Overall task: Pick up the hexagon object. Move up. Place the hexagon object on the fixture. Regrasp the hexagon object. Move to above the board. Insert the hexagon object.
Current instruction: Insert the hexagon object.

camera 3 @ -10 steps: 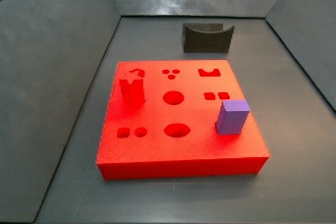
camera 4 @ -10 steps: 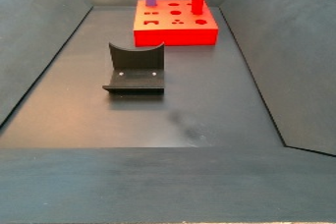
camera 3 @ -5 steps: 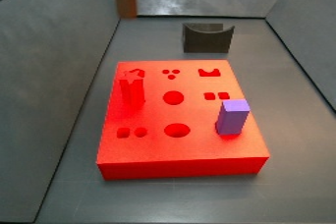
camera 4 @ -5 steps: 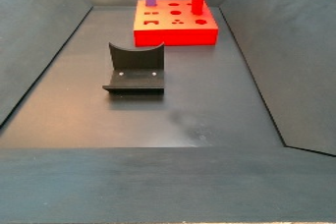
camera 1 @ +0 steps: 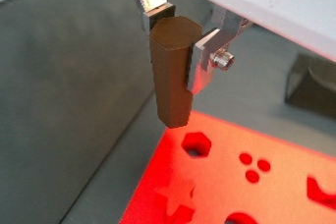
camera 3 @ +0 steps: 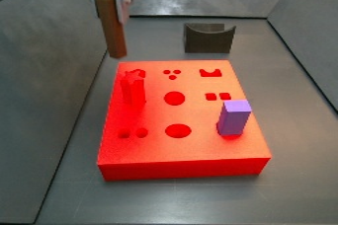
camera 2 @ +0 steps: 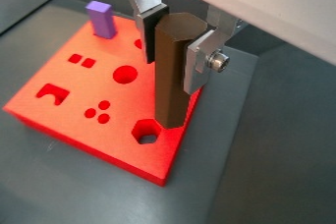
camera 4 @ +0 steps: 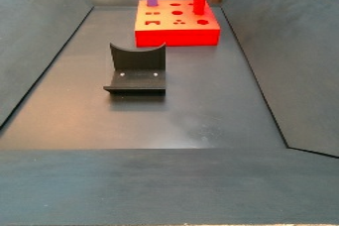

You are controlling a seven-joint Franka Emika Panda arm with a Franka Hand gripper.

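Red board [camera 2: 92, 90] on the floor, hexagonal hole [camera 2: 148, 132] near its corner. Gripper [camera 2: 174, 43] pinches hexagon object [camera 2: 174, 81] upright, hanging above the board's corner by that hole. Step looks like move-above-board; next: centre rod over hole, match facets, lower.

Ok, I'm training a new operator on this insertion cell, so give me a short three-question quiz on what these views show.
1. True or false: the gripper holds the hexagon object upright.
2. In a wrist view, which hole in the board lies just under the rod's lower end: A round, B hexagonal, C square?
3. What stands on the board besides the red peg?

Key: 1 true. 2 B, the hexagonal hole. 3 the purple block.
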